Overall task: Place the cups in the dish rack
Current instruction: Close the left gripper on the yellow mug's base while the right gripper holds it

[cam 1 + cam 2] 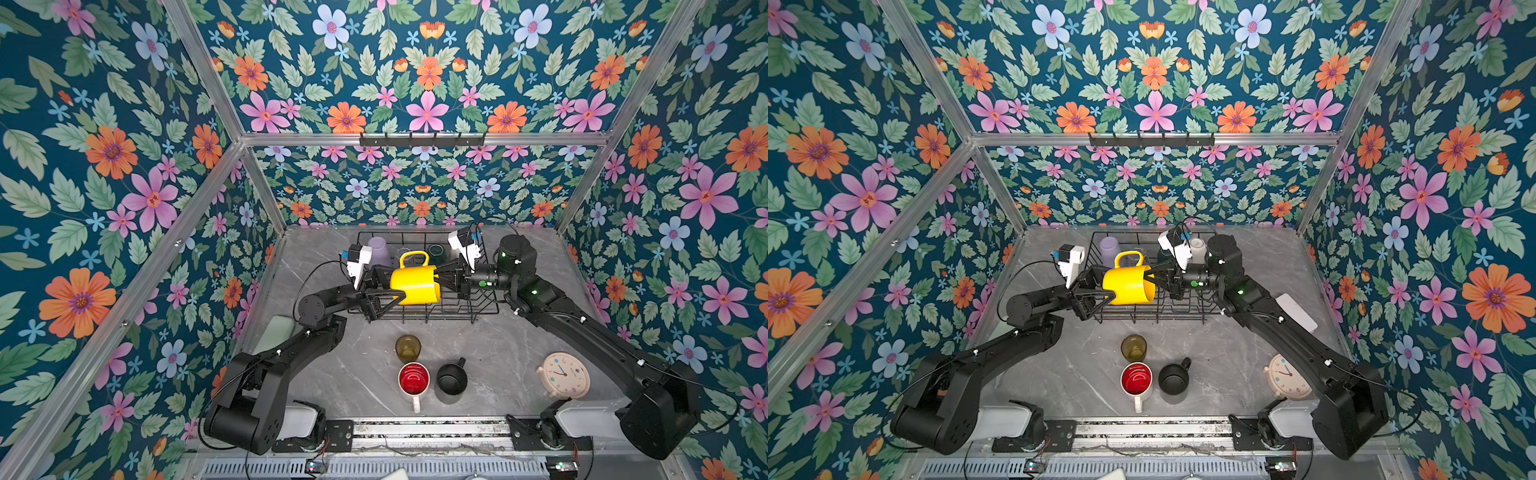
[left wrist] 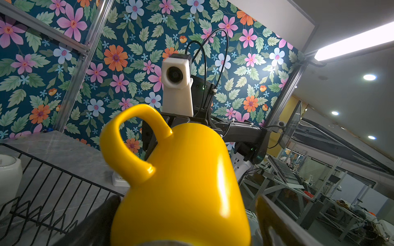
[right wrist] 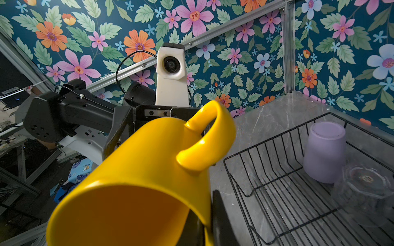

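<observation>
- Grey marble table [image 1: 498, 353] is boxed in by floral walls; rack [image 1: 457, 309] is set at its far end.
- Four cups are counted as loaded. Tumbler [image 3: 325, 149] and clear glass [image 3: 366, 187] are seen upside down, side by side, at rack's far left corner. Teal mug [image 1: 436, 250] and white mug [image 1: 1198, 247] are partly hidden behind the right arm.
- Yellow mug [image 1: 415, 284] is held on its side in the air above rack, handle upward, not yet set down.
- Right gripper [image 1: 440, 279] is closed, with its fingers pinched on the mug's wall at the open end.
- Left gripper [image 1: 392, 283] is spread wide, one finger on each side of the mug's base; contact cannot be told.
- Three cups are seen upright and close together on table near the front: olive glass [image 1: 407, 348], red-lined mug [image 1: 413, 379], black mug [image 1: 451, 378].
- Clock [image 1: 565, 376] is not counted as part of the job.
- Progress is judged at about half: the fifth cup is in hand and three pickups are outstanding.
</observation>
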`<state>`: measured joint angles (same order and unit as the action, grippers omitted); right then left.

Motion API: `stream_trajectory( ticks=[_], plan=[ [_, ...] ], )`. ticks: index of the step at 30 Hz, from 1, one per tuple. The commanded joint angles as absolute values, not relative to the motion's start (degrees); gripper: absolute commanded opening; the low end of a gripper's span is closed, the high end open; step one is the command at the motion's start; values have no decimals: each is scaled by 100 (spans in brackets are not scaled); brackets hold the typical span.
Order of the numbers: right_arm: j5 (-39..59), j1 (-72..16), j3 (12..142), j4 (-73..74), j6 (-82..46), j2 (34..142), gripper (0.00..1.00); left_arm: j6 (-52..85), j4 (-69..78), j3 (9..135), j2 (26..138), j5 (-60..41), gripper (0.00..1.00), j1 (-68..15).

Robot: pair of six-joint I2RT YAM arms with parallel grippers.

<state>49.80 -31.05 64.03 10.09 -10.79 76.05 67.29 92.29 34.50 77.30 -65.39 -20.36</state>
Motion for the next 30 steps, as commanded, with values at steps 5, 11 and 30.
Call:
stream_trajectory(
  ticks=[5, 11, 30],
  plan=[
    [5128, -3211, 6630, 1446, -1081, 7794, 0, 6758, 9457, 3445, 7622, -6701, 99, -2073],
    [5197, -3324, 6792, 1450, -1075, 8030, 0, 6768, 9457, 3428, 7577, -6761, 98, -2088],
    [5256, -3571, 7102, 1472, -1099, 8455, 0, 6772, 9457, 3419, 7482, -6910, 92, -2155]
  ],
)
